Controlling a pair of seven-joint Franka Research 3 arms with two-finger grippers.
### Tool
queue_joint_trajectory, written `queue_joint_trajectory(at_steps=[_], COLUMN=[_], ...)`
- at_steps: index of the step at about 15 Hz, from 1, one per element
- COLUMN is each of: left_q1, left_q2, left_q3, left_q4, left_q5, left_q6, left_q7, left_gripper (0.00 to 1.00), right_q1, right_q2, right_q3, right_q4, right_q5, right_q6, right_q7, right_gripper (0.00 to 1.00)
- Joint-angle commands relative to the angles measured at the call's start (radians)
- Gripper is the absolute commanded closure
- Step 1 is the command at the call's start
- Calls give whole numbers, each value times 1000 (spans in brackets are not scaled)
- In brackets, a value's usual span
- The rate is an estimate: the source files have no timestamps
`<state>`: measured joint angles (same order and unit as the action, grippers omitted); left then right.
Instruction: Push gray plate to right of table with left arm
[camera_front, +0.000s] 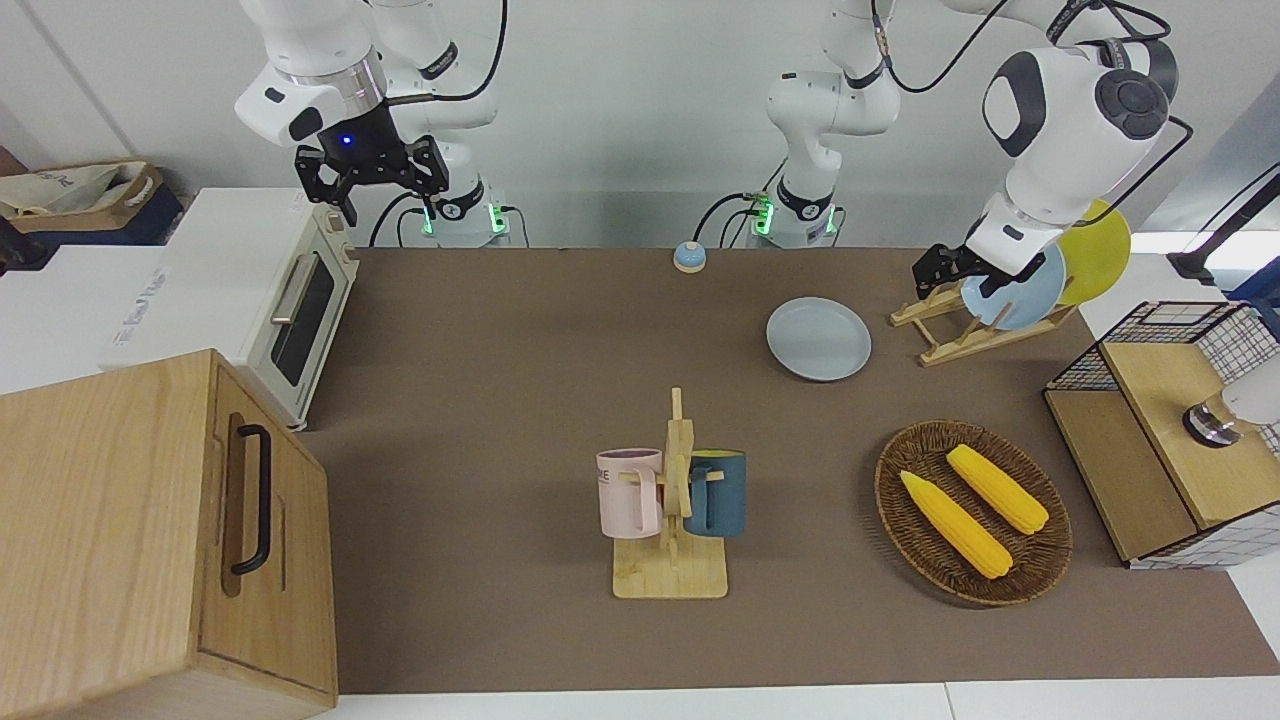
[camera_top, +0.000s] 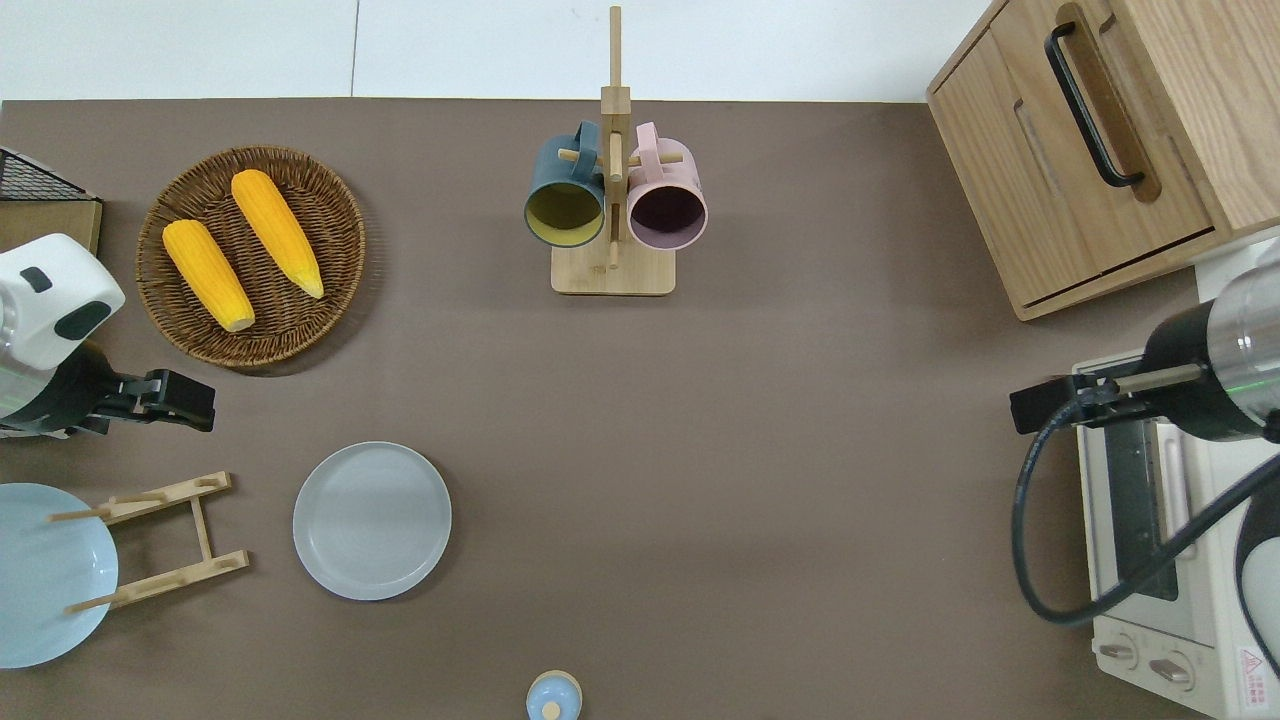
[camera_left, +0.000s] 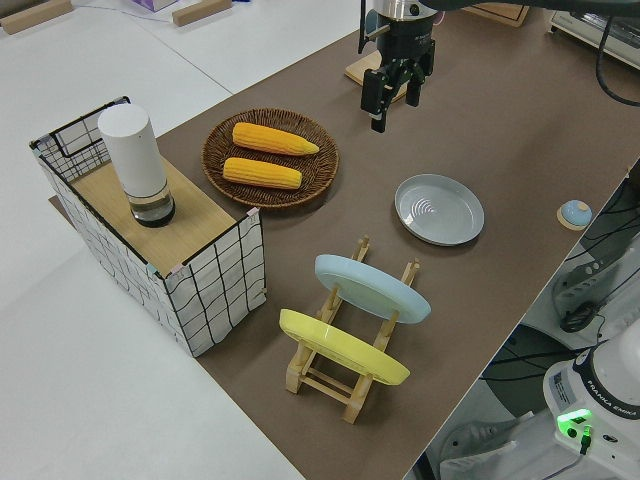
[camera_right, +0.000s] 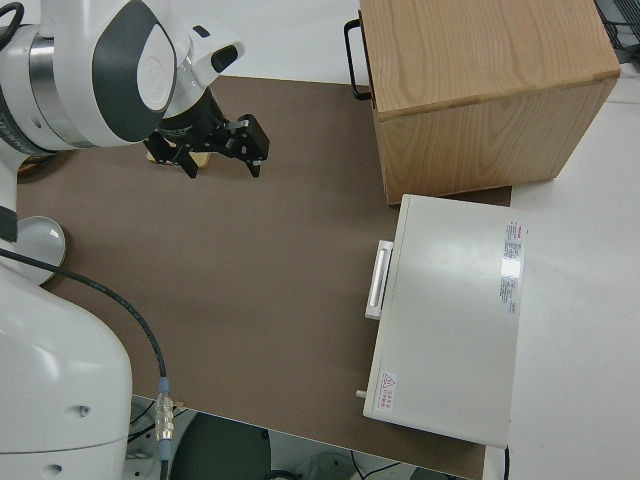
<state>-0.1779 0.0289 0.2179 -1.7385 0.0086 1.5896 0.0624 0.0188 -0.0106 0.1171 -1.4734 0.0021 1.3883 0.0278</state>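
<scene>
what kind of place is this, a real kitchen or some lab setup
Most likely a robotics lab staged as a kitchen: two bench-mounted arms, the left arm among them, work a mat-covered table set with a toaster oven, a mug rack and a gray plate.

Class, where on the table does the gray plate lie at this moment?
The gray plate lies flat on the table toward the left arm's end, beside the wooden plate rack and nearer to the robots than the wicker basket of corn.
</scene>
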Motion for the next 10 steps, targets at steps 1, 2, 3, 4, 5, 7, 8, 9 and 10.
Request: queue_joint_trajectory(at_steps=[1,2,3,4,5,7,8,9,10], left_q1=[-14,-14,-15,-15,-15,-35,-40,-52,-61], left_q2=[-32,-38,-43,-50,-58,-75,-90,-113,-130], left_q3=[11,11,11,12,12,35,49,60,81], left_q4=[-41,-49,-59,-73,-93,-136,-172,-220,-261], left_q5=[-2,-2,-1,2,4,5,5,5,5], left_q6=[-19,-19,-17,-11,-2,39,73,110,139], left_q7=[14,13,13,13,13,13,13,13,11], left_gripper=[0,0,0,0,0,2,2,2,2], right_q1=[-20,-20,-20,-20,-20,-20,-20,-20,-20], right_q2=[-6,-6,-6,-6,-6,-6,-6,-6,-6], right_q3=[15,13,15,13,13,13,13,13,15], right_q4=[4,4,4,4,4,4,4,4,4], right_q5=[10,10,10,10,10,10,10,10,10], right_q6=[-12,-12,-12,-12,-12,-12,-12,-12,-12], right_q7=[1,0,0,1,0,1,0,1,1], right_gripper=[17,17,17,17,17,17,17,17,17])
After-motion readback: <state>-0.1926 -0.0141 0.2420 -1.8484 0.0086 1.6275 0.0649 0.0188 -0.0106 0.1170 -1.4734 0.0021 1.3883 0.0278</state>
